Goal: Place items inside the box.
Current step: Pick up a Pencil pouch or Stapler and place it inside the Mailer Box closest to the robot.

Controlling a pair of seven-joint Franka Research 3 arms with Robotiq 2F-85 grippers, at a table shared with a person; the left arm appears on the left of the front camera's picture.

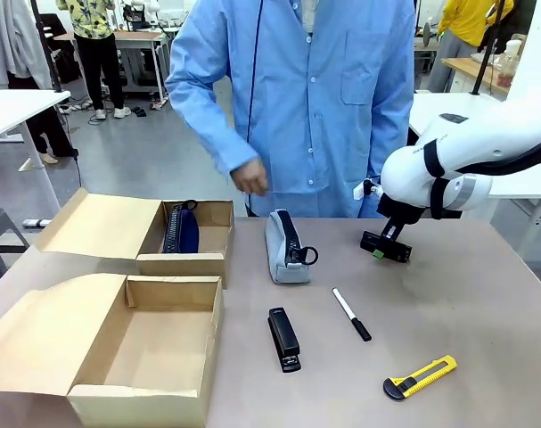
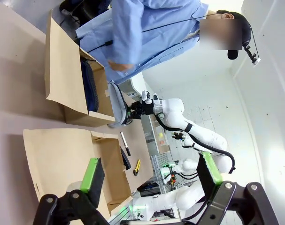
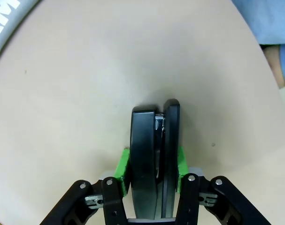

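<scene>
My right gripper (image 1: 384, 246) is at the table's far right, low over the tabletop. In the right wrist view it (image 3: 151, 169) is shut on a black stapler (image 3: 144, 136), with the green pads pressed on both its sides. A second black stapler (image 1: 283, 339), a grey pencil case (image 1: 284, 247), a marker pen (image 1: 351, 314) and a yellow-black utility knife (image 1: 420, 377) lie on the table. The box (image 1: 154, 343) stands open at the near left, its flap laid out to the left. My left gripper (image 2: 150, 174) is open off to the left, pointing sideways, with nothing between its fingers.
A smaller cardboard box (image 1: 194, 259) behind the near one holds a dark blue pouch (image 1: 181, 230). A person in a blue coat stands at the far edge, one hand (image 1: 250, 176) hanging above the pencil case. Bare tabletop lies around the pen and knife.
</scene>
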